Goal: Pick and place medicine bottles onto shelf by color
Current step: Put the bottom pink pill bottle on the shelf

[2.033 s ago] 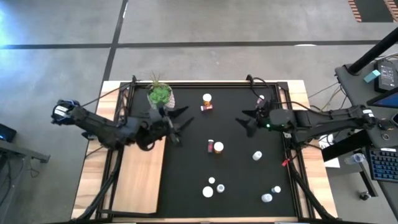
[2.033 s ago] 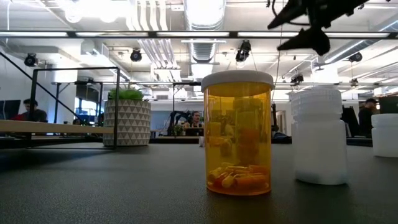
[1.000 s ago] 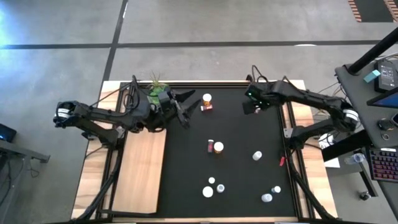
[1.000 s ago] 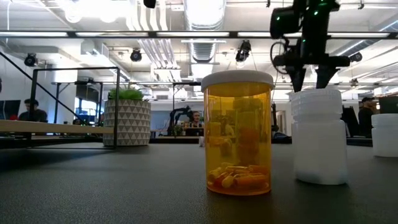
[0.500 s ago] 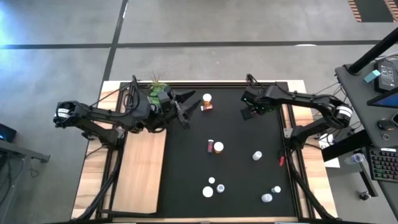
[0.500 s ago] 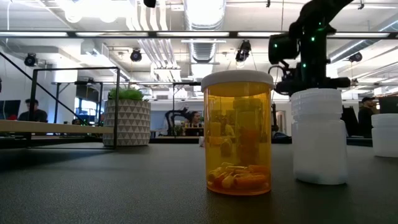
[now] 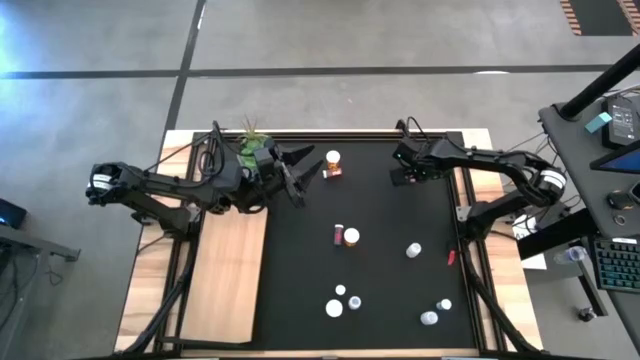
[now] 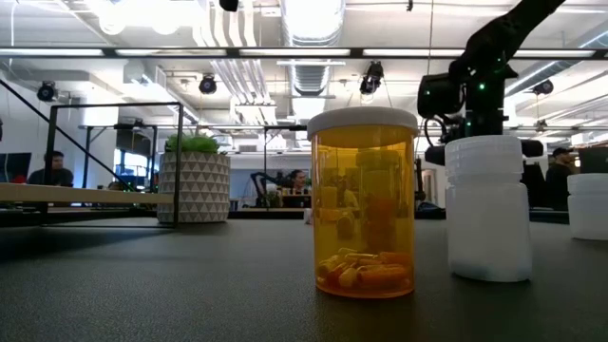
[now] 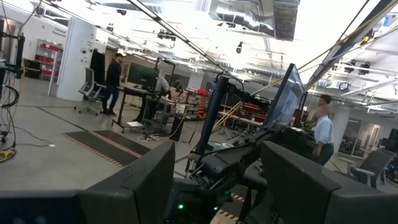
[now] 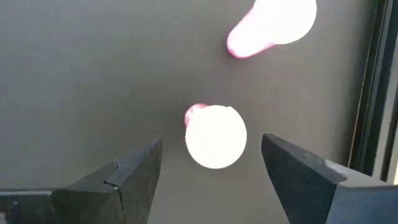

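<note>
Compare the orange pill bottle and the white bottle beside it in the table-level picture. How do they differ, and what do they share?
The orange pill bottle has a see-through amber body showing capsules at its bottom; the white bottle is opaque, hiding its contents. The orange bottle looks taller and wider in this view, and stands left of the white one. The orange bottle's cap overhangs its body; the white bottle's ribbed cap matches its body's width. Both stand upright on the black mat, apart, with white caps.

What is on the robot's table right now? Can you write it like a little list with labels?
Mat: black mat covering most of the table
Shelf: light wood board, nothing on it
Bottles: small white-capped medicine bottles scattered on the mat
Plant: potted plant at the far left corner
Left gripper: fingers open, raised near the plant
Right gripper: fingers open, pointing down over a white-capped bottle, with another just beyond
</note>
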Controlling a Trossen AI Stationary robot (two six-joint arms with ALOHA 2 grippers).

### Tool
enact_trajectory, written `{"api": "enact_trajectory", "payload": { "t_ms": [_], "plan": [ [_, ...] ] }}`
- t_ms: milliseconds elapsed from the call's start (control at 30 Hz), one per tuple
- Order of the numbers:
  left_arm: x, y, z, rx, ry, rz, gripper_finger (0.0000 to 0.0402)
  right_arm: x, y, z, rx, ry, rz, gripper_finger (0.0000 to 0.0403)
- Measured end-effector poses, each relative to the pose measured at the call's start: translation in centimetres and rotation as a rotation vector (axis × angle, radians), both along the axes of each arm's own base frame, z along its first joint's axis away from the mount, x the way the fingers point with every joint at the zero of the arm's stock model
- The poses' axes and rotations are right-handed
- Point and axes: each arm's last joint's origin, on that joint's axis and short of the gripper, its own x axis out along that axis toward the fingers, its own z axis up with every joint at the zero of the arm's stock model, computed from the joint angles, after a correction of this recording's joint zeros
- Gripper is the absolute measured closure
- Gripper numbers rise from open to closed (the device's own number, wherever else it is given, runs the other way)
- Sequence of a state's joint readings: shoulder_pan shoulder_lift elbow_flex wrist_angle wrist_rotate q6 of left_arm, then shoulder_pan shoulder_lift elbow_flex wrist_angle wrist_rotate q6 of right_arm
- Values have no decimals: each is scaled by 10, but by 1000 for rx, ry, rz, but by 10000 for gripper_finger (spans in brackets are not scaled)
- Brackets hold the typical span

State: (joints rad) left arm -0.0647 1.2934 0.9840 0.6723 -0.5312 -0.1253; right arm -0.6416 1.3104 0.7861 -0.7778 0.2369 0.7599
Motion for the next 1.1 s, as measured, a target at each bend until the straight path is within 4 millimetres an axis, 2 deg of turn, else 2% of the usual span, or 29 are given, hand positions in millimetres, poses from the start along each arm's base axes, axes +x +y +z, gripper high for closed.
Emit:
{"api": "enact_trajectory", "payload": {
  "t_ms": [300,567,933,1100],
  "plan": [
    [0,0,0,0,0,0,178,3,-3,-2,-32,-27,-2,153],
    [0,0,0,0,-1,0,178,5,-4,-8,-18,-9,-8,202],
    [0,0,0,0,-1,0,178,4,-4,-5,-39,-18,-30,281],
    [0,0,-1,1,5,0,178,4,-3,-5,-38,-18,-28,301]
  ]
}}
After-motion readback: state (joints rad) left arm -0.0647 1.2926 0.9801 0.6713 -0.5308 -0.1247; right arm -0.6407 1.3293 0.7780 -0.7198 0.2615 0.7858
